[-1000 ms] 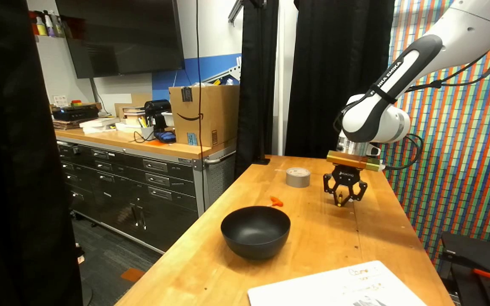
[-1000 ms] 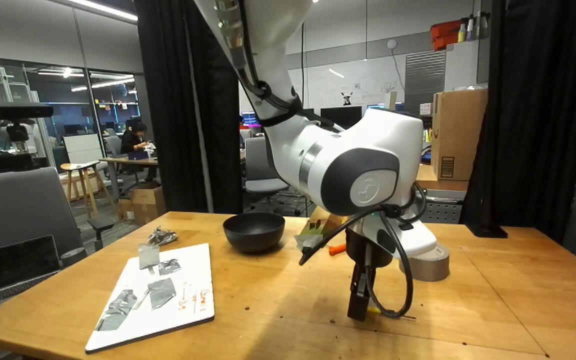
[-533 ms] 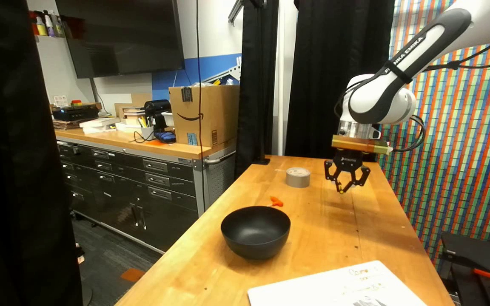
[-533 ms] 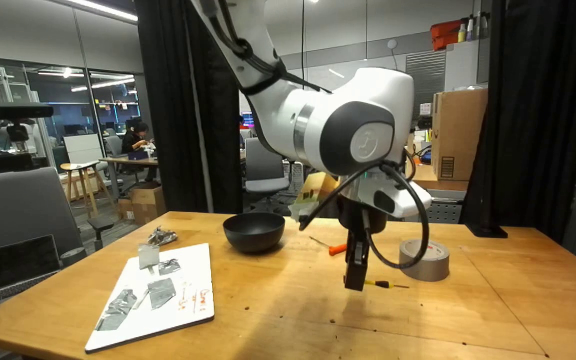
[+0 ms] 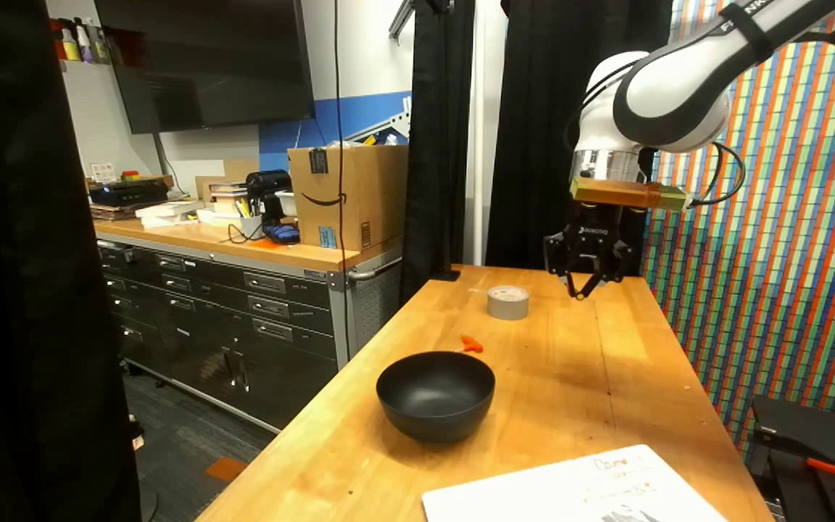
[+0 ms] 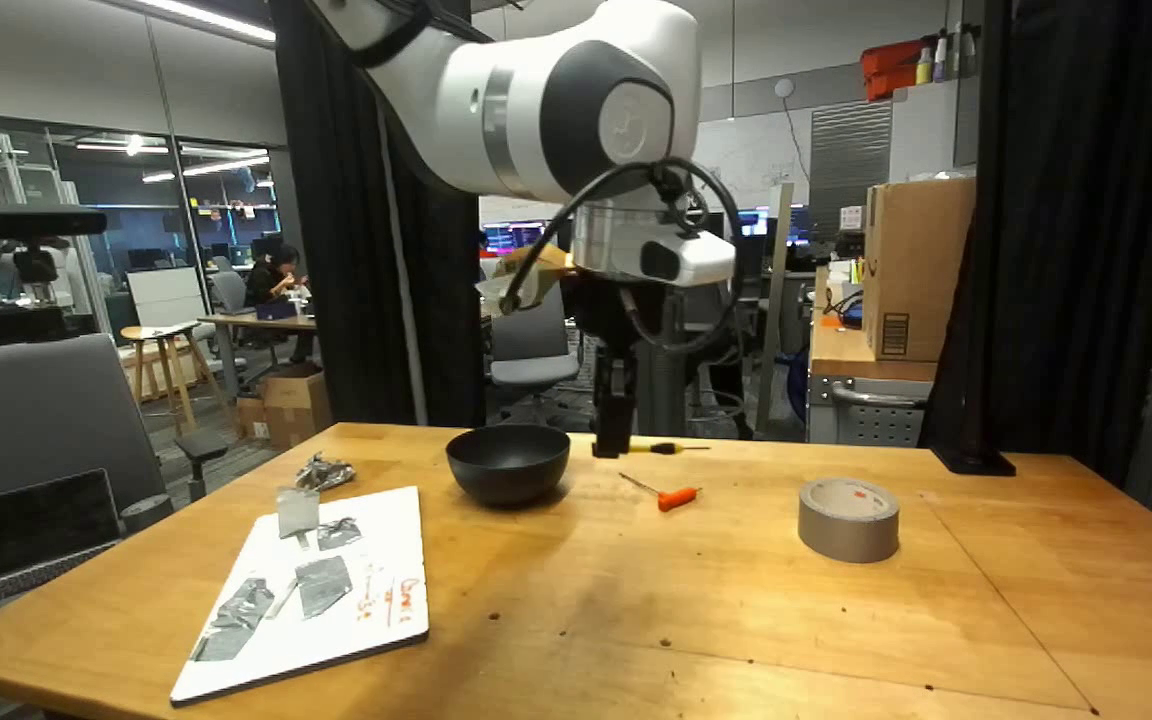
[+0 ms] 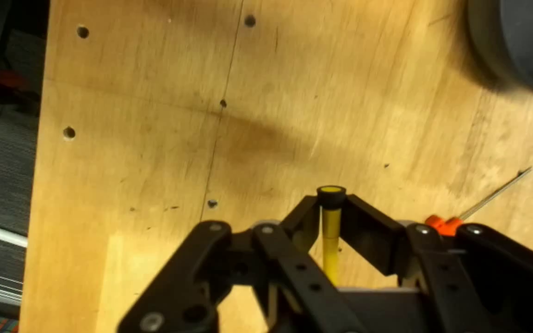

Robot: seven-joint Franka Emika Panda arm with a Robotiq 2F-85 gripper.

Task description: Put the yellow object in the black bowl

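Observation:
The yellow object is a slim yellow screwdriver with black bands and a thin shaft. It shows in an exterior view, as a tiny yellow end in an exterior view, and between the fingers in the wrist view. My gripper is shut on it and holds it in the air above the table; the gripper also shows in both exterior views. The black bowl stands upright on the table, apart from the gripper. It also shows in an exterior view and, partly, in the wrist view.
An orange-handled tool with a thin shaft lies near the bowl, also in the wrist view. A grey tape roll stands on the table. A white board with foil pieces lies in front of the bowl. Crumpled foil lies near it.
My gripper has risen from near the table with the yellow screwdriver in it. In an exterior view it has also moved left, nearer the bowl in the picture. The bowl has not moved.

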